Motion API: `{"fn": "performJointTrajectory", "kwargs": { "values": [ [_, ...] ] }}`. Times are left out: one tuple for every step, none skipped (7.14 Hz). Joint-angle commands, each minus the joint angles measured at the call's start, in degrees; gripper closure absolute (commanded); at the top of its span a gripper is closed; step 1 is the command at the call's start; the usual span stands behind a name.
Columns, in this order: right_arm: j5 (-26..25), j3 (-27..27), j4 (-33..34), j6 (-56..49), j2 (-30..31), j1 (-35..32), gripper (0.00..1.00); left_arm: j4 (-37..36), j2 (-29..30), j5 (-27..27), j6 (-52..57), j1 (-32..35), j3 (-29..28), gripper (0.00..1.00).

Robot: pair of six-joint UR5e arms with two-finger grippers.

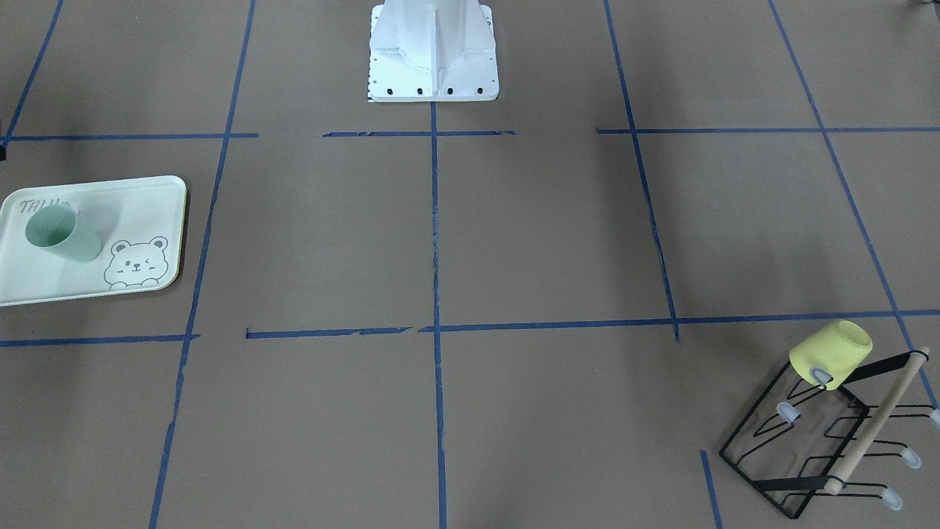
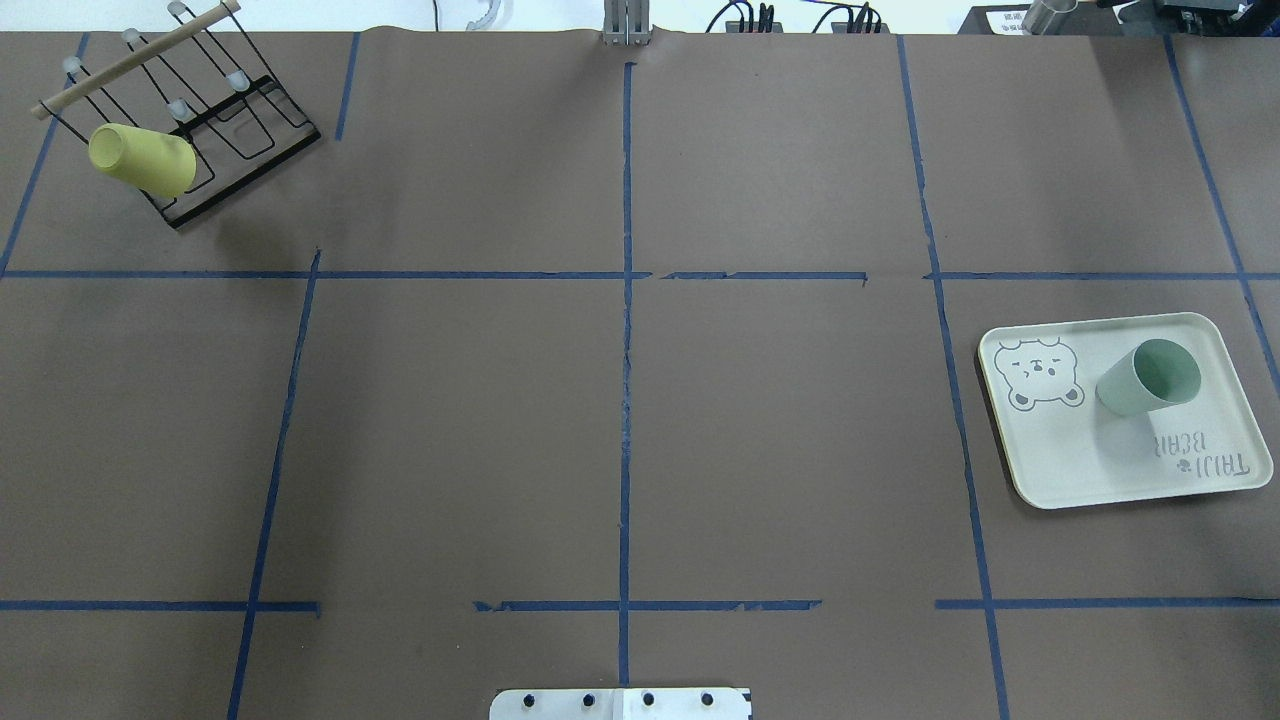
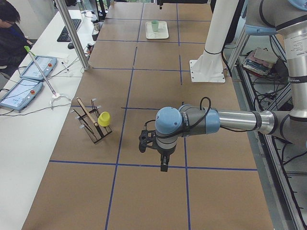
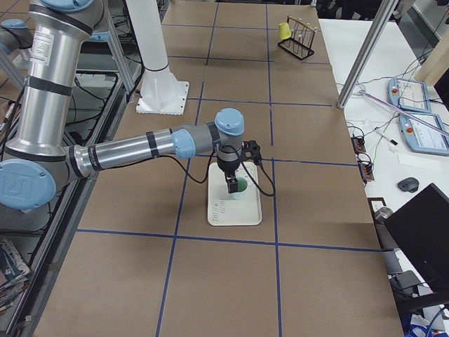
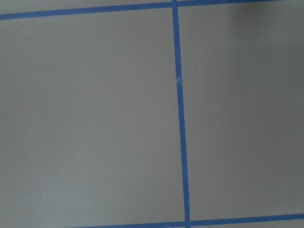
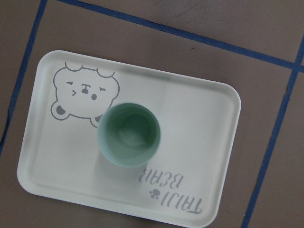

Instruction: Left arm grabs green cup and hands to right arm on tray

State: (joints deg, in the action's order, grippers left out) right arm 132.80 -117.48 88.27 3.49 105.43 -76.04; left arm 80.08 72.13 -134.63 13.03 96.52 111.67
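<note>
Green cup (image 6: 129, 134): pale mint, plain, upright, mouth up, on tray (image 6: 199, 118) by the table (image 2: 450, 430)'s right edge. Tray print: winking bear, "TAIJI BEAR". Right gripper (image 4: 231, 186) hangs over the cup and left gripper (image 3: 164, 164) over the tabletop; whether either is open or closed, cannot tell. Yellow cup (image 2: 142, 160) on wire rack (image 2: 235, 103), far left corner

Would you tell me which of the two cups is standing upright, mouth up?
The green cup, standing on the tray; the yellow cup instead hangs tilted on the wire rack.
</note>
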Motion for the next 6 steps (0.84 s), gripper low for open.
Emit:
{"fn": "performJointTrajectory", "kwargs": {
  "values": [
    [1.76,0.14,9.05,-11.63,3.37,-10.58,0.00,2.26,-0.06,0.15,-0.02,-0.02,-1.71,0.00],
    [1.24,0.84,10.25,-11.67,3.55,-10.96,0.00,2.36,-0.06,-0.19,0.06,-0.02,-4.16,0.00],
    [1.75,2.33,10.00,-11.49,3.73,-11.49,0.00,2.62,0.12,-0.20,0.41,-0.02,-6.70,0.00],
    [1.58,2.95,9.91,-10.97,3.47,-11.49,0.00,5.49,0.12,-0.28,0.07,0.07,-6.82,0.00],
    [1.58,3.04,9.82,-10.88,3.29,-11.41,0.00,6.04,-0.67,0.32,0.41,0.51,-5.51,0.00],
    [1.50,3.05,9.73,-10.96,3.29,-11.41,0.00,6.05,-0.41,0.42,0.33,0.34,-5.50,0.00]
  ]
}}
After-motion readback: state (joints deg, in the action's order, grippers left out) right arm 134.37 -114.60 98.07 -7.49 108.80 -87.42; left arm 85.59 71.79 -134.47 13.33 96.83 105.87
